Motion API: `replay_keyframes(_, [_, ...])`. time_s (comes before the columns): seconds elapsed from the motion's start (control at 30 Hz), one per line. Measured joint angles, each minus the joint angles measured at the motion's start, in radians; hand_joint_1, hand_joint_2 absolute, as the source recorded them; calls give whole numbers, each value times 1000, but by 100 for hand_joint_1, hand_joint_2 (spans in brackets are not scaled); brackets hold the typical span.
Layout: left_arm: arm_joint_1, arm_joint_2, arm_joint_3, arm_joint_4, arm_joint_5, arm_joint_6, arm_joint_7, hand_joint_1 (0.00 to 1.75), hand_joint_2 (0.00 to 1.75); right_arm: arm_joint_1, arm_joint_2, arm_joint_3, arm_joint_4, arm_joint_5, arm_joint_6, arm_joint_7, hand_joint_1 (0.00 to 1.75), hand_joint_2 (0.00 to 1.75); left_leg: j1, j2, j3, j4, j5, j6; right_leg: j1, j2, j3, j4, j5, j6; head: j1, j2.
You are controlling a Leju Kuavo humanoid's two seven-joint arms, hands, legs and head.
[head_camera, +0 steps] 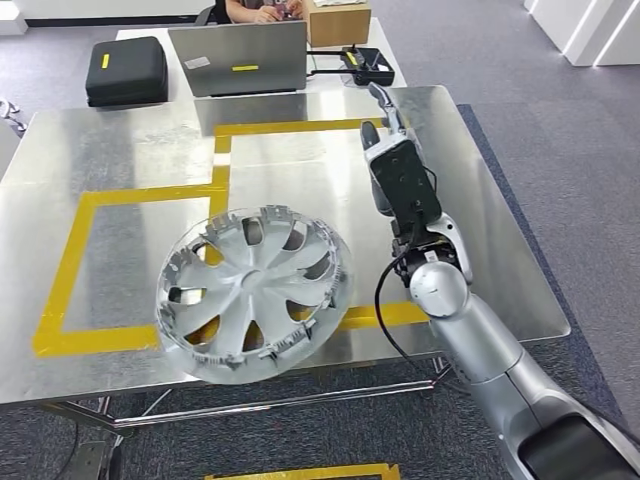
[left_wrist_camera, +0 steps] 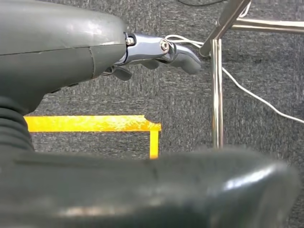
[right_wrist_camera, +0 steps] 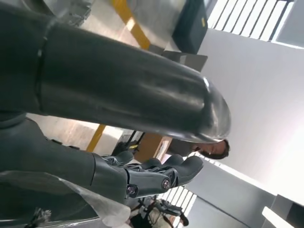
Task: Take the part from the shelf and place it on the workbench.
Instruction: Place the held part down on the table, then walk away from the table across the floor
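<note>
Left hand: the left hand [left_wrist_camera: 157, 50] hangs low beside the table frame, over grey carpet; fingers lie fairly straight and apart, nothing in them (released, idle).
Floor near: yellow floor tape [left_wrist_camera: 93, 123] and a chrome table leg [left_wrist_camera: 216, 95] just beyond that hand, with a white cable [left_wrist_camera: 258, 97] trailing past the leg.
Part: the silver wheel cover [head_camera: 253, 290] lies on the tabletop [head_camera: 136, 150] at its near edge, slightly tilted, its near rim out over the edge.
Position of part: it straddles the near line of the yellow tape rectangle [head_camera: 75, 240], partly inside, partly outside.
Right hand: the right hand [head_camera: 385, 110] is stretched out above the far right of the tabletop, well apart from the part; fingers extended and apart, holding nothing (released).
Step in hand, judged: the part looks set down, so what remains is clearing the arm and, if neatness counts, seating the part fully.
How to do it well: draw the right arm back high and to its own side, so forearm and elbow do not sweep the raised rim; any nudge should push the part away from the near edge, never toward it.
Risk: the overhang is the weak point (a light knock could tip the cover off).
In the way, far: a grey laptop [head_camera: 241, 58] stands at the far edge, a black case [head_camera: 126, 70] to its left, a small black device [head_camera: 370, 68] and a cardboard box [head_camera: 336, 22] behind.
Person: someone sits beyond the laptop, hands [head_camera: 272, 12] busy at the desk, well clear of the arm.
</note>
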Motion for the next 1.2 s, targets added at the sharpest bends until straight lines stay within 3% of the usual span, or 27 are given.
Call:
replay_keyframes(0.23, [28,0,4,0,56,10,-24,0,0,119,0,-19,-171,-222,81,-111,0,0,0,0,0,0,0,0,0,0,0,0,-1,-2,0,0])
replay_keyframes(0.4, [43,0,17,0,78,14,-37,0,0,241,-6,-34,-311,-304,125,-170,0,0,0,0,1,-1,-1,0,0,0,0,0,-2,-2,0,0])
replay_keyframes(0.73, [50,1,42,0,101,38,-50,0,0,485,-25,-54,-540,-228,101,-265,0,0,0,1,2,-1,-1,-1,0,1,0,-1,-2,-2,0,0])
replay_keyframes(1.2, [51,0,65,0,123,43,-54,0,0,659,-37,-67,-679,-211,40,-323,0,0,0,1,7,-1,-4,-3,0,1,-4,-1,-5,-4,0,0])
